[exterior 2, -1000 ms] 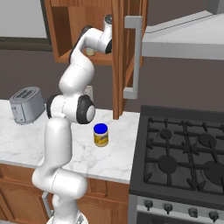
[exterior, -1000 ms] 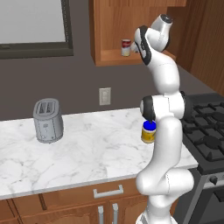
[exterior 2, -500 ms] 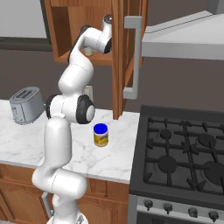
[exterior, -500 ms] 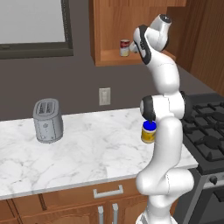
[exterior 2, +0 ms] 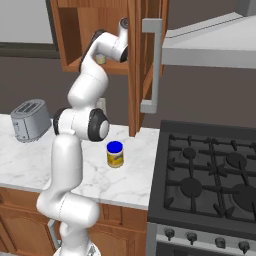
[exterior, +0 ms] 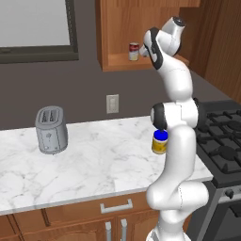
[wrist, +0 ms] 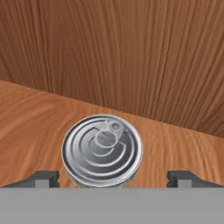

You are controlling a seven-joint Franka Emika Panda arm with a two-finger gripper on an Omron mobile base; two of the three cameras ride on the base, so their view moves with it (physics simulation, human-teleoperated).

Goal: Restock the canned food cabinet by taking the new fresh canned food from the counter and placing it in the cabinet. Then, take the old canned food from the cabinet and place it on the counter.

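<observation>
Reddish-brown wood closes in on the working space: the cabinet (exterior: 141,28) has its shelf board running to a front lip, its back wall rising right behind, and its open door (exterior 2: 145,65) standing edge-on at the arm's right in the right base view, so the free room on the shelf is narrow. On that shelf the new fresh canned food (exterior: 134,51) stands upright near the front edge, red above and white below. Reaching in beside it, the arm holds the gripper (wrist: 113,177) over the old canned food (wrist: 102,150), a low silvery-grey tin with ringed lid and pull tab, sitting flat on the board short of the back wall. Both finger tips stand spread wide to either side of the tin, clear of it, grasping nothing. Below, the counter (exterior: 94,164) stretches white and grey-veined, with bare marble between a toaster (exterior: 51,129) at its left and a yellow jar (exterior 2: 115,154) with blue lid near the stove (exterior 2: 210,175).
</observation>
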